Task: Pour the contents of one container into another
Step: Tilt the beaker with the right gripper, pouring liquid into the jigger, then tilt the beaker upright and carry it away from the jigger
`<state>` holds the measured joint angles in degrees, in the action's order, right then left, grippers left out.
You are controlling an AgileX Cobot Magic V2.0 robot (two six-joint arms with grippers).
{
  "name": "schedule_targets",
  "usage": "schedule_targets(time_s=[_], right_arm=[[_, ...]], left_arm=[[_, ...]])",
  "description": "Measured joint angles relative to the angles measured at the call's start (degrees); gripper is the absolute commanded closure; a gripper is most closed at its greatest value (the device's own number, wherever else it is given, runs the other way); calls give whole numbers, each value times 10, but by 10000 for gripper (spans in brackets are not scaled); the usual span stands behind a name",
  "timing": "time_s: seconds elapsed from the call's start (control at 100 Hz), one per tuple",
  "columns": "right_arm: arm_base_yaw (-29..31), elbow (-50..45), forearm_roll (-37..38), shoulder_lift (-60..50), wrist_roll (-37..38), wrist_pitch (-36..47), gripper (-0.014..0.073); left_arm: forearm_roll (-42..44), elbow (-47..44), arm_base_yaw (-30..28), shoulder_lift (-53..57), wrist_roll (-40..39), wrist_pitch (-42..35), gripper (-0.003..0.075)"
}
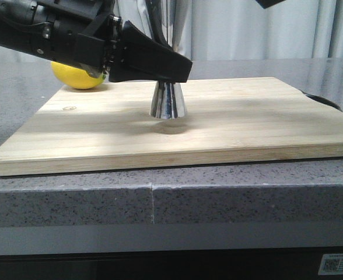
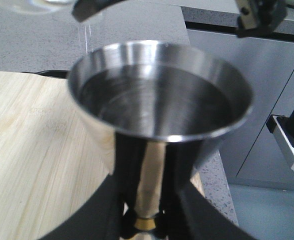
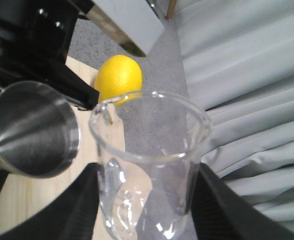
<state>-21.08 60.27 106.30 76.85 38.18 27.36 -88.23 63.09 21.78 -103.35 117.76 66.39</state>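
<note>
Your right end effector [image 3: 144, 210] grips the beaker [image 3: 149, 165] tipped just beside the jigger [image 3: 34, 130], which stands on the cutting board [image 1: 247, 125] clamped by your left end effector [image 1: 160, 67], lip toward its mouth.

Jigger [image 2: 157, 100] glossy steel; beaker [image 3: 149, 165] clear glass; board [image 1: 218, 125] seemingly matt wood.
</note>
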Motion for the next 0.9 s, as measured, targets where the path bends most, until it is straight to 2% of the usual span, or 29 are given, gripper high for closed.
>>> schedule_targets(time_s=[0.32, 0.59, 0.9], right_arm=[[43, 0, -20, -7, 123, 12, 462], [112, 0, -161, -7, 135, 27, 462], [165, 1, -258, 8, 137, 62, 462]], left_arm=[[0, 0, 0, 0, 0, 0, 732], [0, 0, 0, 0, 0, 0, 732], [0, 0, 0, 0, 0, 0, 732]])
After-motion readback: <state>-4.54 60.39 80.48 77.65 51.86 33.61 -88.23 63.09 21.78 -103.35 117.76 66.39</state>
